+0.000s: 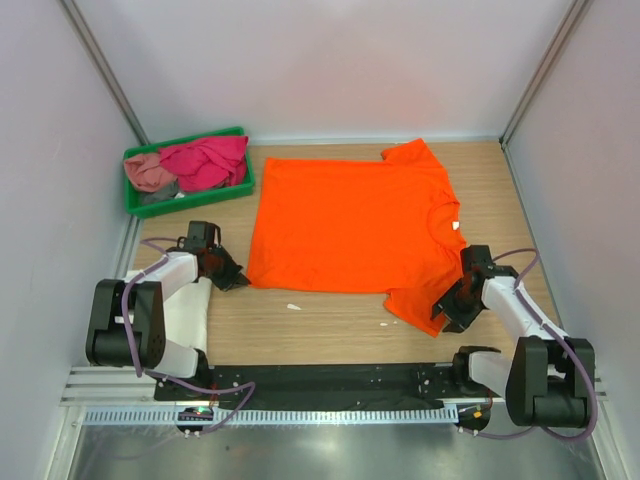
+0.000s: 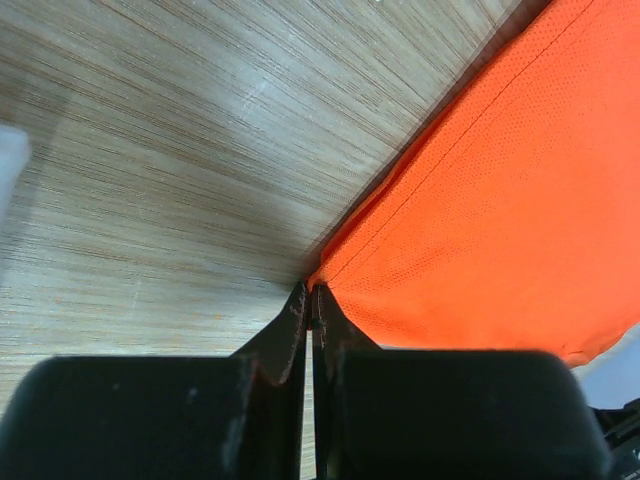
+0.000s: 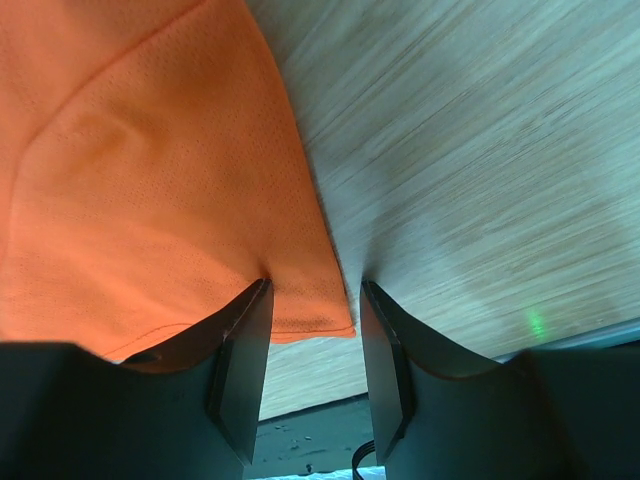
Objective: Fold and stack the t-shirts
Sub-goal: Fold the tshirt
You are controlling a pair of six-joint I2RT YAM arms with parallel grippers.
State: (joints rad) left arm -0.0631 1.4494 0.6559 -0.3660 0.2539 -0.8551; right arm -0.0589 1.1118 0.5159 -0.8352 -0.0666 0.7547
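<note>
From above, the orange t-shirt [image 1: 350,225] lies spread flat in the middle of the wooden table [image 1: 330,325], its collar toward the right side and one sleeve pointing at the near edge. The left gripper [image 1: 235,280] sits low at the shirt's near left corner. The right gripper [image 1: 442,310] sits at the tip of the near sleeve. At the far left, the green tray [image 1: 195,200] holds a crumpled magenta shirt [image 1: 210,160] and a dusty pink shirt [image 1: 148,172] beside it. A white shirt [image 1: 190,305] lies under the left arm, well apart from the orange one.

In the left wrist view, the left gripper [image 2: 310,292] has its jaws pressed together, with only a hairline between them. The pointed corner of the orange t-shirt [image 2: 500,200] ends right at the tips, so it appears to be pinched there, though the cloth inside the jaws is hidden. The rest of the hem runs up and to the right over bare wood.

In the right wrist view, the right gripper [image 3: 315,290] has its jaws standing apart, one finger [image 3: 240,360] over the cloth and the other over bare wood. The sleeve corner of the orange t-shirt [image 3: 150,180] lies between them, flat on the table.
</note>
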